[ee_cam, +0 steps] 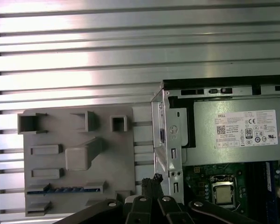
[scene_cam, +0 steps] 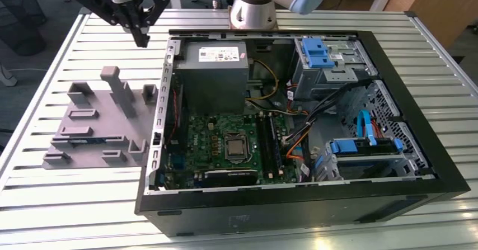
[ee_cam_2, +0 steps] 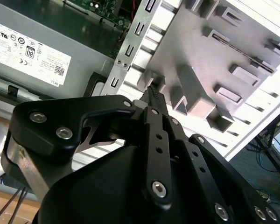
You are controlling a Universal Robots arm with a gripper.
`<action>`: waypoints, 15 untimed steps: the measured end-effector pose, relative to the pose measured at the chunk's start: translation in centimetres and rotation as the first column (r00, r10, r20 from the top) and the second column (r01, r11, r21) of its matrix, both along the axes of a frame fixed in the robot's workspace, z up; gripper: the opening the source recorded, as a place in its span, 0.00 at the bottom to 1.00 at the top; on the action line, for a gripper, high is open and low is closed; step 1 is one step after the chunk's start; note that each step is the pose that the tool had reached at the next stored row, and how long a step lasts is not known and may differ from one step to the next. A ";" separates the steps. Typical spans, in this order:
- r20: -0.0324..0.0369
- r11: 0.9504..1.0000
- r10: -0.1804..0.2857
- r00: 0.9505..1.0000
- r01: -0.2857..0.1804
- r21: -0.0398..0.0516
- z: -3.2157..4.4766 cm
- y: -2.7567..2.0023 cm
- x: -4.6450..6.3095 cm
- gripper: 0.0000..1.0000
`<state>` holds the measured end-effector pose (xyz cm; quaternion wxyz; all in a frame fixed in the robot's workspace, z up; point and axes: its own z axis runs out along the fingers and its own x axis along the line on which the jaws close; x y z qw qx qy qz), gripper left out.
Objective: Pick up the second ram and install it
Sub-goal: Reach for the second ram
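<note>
Claw (scene_cam: 141, 40) hangs closed and empty, fingertips together, over the far end of the grey tray (scene_cam: 97, 121), beside the open computer case (scene_cam: 299, 205) on the worktop (scene_cam: 75, 205). We find the second ram (scene_cam: 82, 141) seated on edge in a slot at the tray's near end, its long axis running between the exterior view's left and right, well apart from the claw.

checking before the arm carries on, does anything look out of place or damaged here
Nothing stands out. The grey tray lies flat beside the open computer case, the memory stick stands on edge in the tray, and the gripper hangs clear of both, shut and holding nothing.
</note>
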<state>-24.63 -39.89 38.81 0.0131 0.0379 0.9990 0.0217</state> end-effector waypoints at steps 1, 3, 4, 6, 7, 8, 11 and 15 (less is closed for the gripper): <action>0.000 1.000 0.000 1.000 0.000 0.000 0.00 0.00 0.0 0.11; 0.000 1.000 0.000 1.000 0.000 0.000 0.00 0.00 -0.1 0.11; 0.000 1.000 0.000 1.000 0.000 0.000 -0.01 0.00 -0.1 0.11; 0.000 1.000 0.000 1.000 0.000 0.000 -0.01 0.00 -0.2 0.11; 0.000 1.000 0.000 1.000 0.000 0.000 -0.01 0.00 -0.2 0.11; 0.000 1.000 0.000 1.000 0.000 0.000 -0.01 0.00 -0.3 0.11; 0.000 1.000 0.000 1.000 0.000 0.000 -0.01 0.00 -0.4 0.11; 0.000 1.000 0.000 1.000 0.000 0.000 -0.02 0.00 -0.6 0.11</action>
